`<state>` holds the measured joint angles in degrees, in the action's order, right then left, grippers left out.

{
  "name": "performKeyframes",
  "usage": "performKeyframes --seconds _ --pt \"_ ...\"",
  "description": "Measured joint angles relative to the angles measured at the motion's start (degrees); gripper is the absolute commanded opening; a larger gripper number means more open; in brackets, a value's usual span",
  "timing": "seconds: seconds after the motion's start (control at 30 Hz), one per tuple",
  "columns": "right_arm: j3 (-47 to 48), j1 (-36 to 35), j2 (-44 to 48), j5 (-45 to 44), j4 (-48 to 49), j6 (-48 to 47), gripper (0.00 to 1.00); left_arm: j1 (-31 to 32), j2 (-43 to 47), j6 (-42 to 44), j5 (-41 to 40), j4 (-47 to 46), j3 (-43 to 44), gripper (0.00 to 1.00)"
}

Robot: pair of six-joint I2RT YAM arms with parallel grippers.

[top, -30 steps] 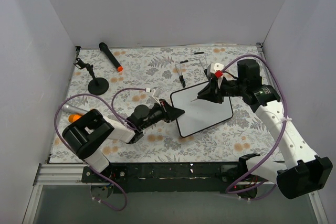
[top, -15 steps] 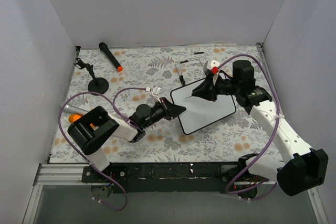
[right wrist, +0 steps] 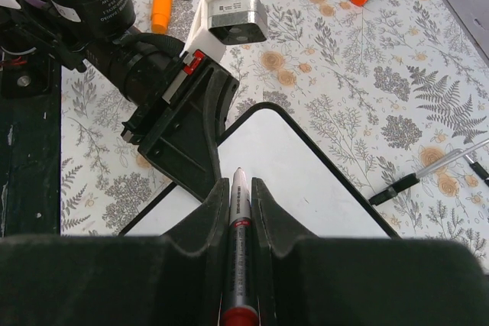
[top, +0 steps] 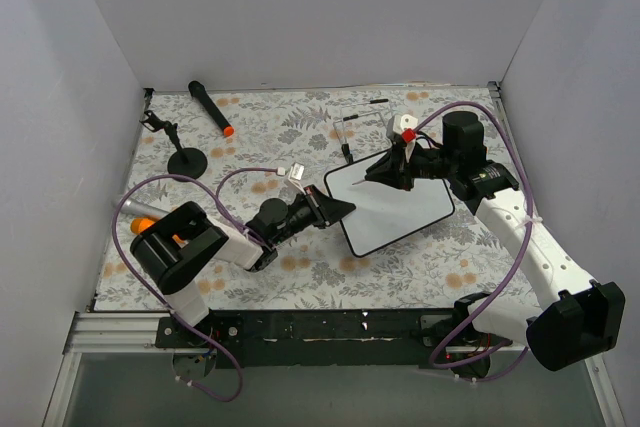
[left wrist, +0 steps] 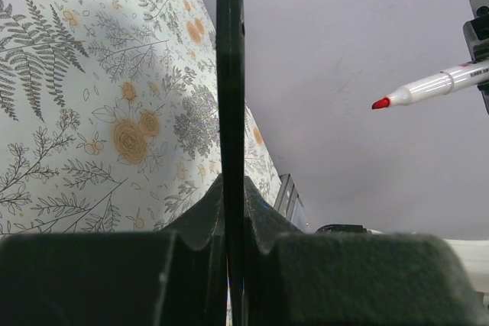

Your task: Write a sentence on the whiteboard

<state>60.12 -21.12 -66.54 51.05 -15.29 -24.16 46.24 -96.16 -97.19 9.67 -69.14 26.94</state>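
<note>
The whiteboard [top: 395,209] is held above the floral mat, its white face blank; no red sentence shows on it. My left gripper [top: 345,211] is shut on the board's left frame edge, which shows as a black bar [left wrist: 229,74] between the jaws [left wrist: 230,188]. My right gripper [top: 378,173] is shut on a red marker [right wrist: 238,219], uncapped, with its tip pointing at the board's far left corner. In the left wrist view the marker's red tip [left wrist: 382,102] hangs apart from the board. The right wrist view shows the board [right wrist: 306,181] and the left gripper [right wrist: 183,127] below the marker.
A black marker with an orange cap [top: 211,108] and a black round-based stand [top: 186,159] are at the far left. Orange and silver pens [top: 140,213] lie by the left arm. A thin wire frame with black ends lies beyond the board. White walls close in three sides.
My right gripper has moved slightly left and away with the marker, bringing the tip a little nearer to the far left corner. The board has turned slightly. The left gripper keeps its hold.
</note>
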Motion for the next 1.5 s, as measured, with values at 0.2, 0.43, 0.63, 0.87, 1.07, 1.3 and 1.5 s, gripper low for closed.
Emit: performKeyframes --seconds 0.2,0.43,0.63,0.87,1.07,1.3,1.5 --pt "0.00 0.74 0.00 -1.60 -1.29 -0.76 0.01 0.00 -2.27 -2.82 0.68 -0.35 0.39 0.00" --pt "-0.24 1.86 -0.07 -1.42 0.13 0.70 0.01 0.00 -4.13 -5.33 1.03 -0.26 0.46 0.00" --pt "-2.10 1.70 -0.94 -1.46 1.62 1.70 0.01 0.00 -4.15 -5.27 2.01 -0.39 1.25 0.00" --pt "-2.82 1.60 -1.57 0.31 2.14 1.25 0.01 0.00 -5.44 -4.68 3.98 -0.57 1.42 0.00" --pt "-2.80 1.60 -3.06 2.47 1.66 -0.24 0.01 0.00 -6.51 -3.30 6.32 -0.59 2.45 0.00" --pt "-2.14 1.60 -3.23 3.21 -0.02 -1.62 0.01 0.00 -6.49 0.61 8.28 -0.35 3.43 0.00" --pt "0.02 1.60 -3.19 3.78 -2.80 -3.69 0.01 0.00 -6.49 3.34 9.18 0.83 4.83 0.00"
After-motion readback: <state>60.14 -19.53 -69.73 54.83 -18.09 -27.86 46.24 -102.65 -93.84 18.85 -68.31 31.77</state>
